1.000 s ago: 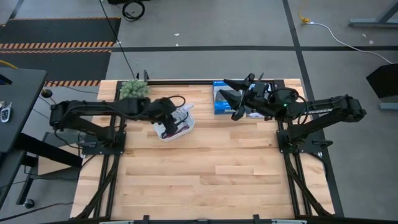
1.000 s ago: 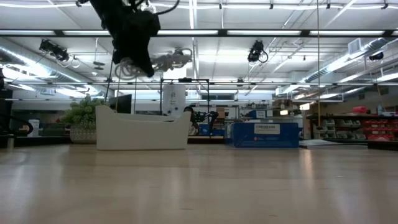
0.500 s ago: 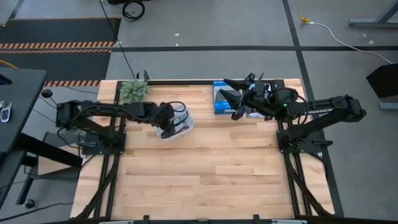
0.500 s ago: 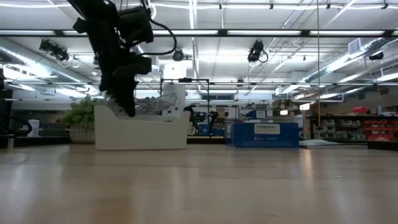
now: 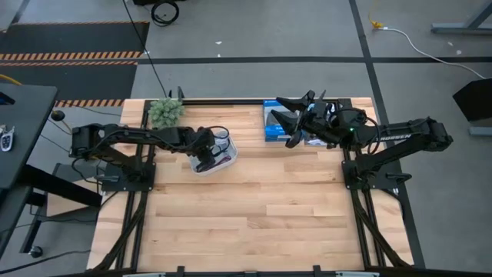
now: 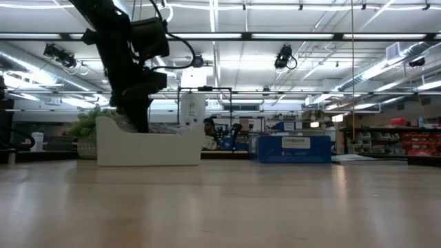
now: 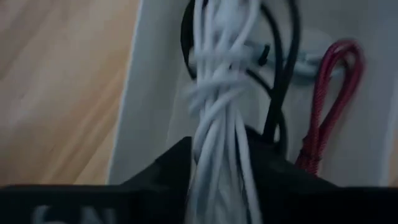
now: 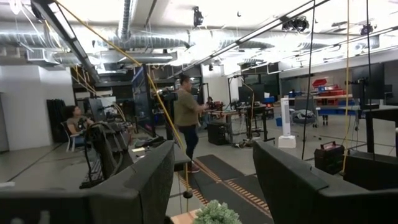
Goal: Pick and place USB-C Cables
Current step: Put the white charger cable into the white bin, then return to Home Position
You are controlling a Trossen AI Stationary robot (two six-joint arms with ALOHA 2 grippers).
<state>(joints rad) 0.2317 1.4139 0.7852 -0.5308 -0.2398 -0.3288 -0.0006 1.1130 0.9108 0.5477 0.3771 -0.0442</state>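
My left gripper (image 5: 206,159) is down inside the white bin (image 5: 228,149) at the table's far left-centre, opening around the white USB-C cable bundle (image 7: 217,93). The black cable (image 7: 283,81) and the dark red cable (image 7: 326,99) lie on the bin's floor beside it. A blurred grey bit (image 7: 306,62) may be the grey-blue cable. In the low view the left arm dips behind the bin's front wall (image 6: 148,145), which hides the fingers. My right gripper (image 5: 278,109) waits open in the air over the blue boxes (image 5: 270,127). My left gripper is letting go of the white cable bundle (image 7: 214,158) between its two fingers (image 7: 165,171), several strands together. The fingers come from above, pointing down into the bin. The bundle runs on past the fingertips along the bin's floor, over the black cable.
Blue-and-black retail boxes (image 6: 293,148) stand at the far edge, right of the bin. A small potted plant (image 5: 165,110) sits at the far left corner. The near half of the wooden table (image 5: 254,223) is bare wood. People show in the room beyond, in the right wrist view.
My left gripper has come down from above the bin into it, carrying the white cable bundle, which hung in the air a second ago and now lies inside. The bin has slid a little toward the table's left.
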